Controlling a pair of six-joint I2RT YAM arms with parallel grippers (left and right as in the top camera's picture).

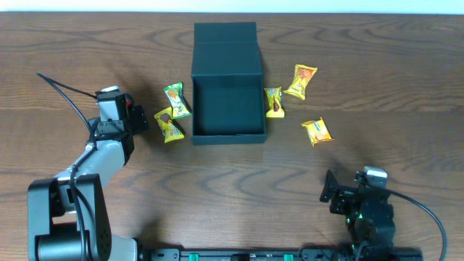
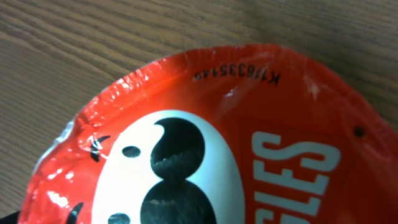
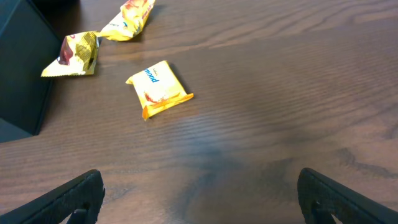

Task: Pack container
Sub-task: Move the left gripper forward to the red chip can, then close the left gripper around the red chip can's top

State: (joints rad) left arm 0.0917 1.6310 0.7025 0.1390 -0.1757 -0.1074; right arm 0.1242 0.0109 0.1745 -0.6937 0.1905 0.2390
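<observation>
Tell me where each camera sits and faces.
Overhead: above the table, straight down on the container; left arm and right arm show.
Left wrist: close above the red can lid, facing down; no fingers show.
Right wrist: low, facing across toward a yellow packet; both fingertips show.
Shared: overhead and right wrist both see that packet.

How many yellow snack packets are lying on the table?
4: one packet left of the black box, one beside its right wall, two farther right. Others may be hidden.

right claw [image 3: 200, 204] spread, left claw [image 1: 142, 120] seemingly spread
</observation>
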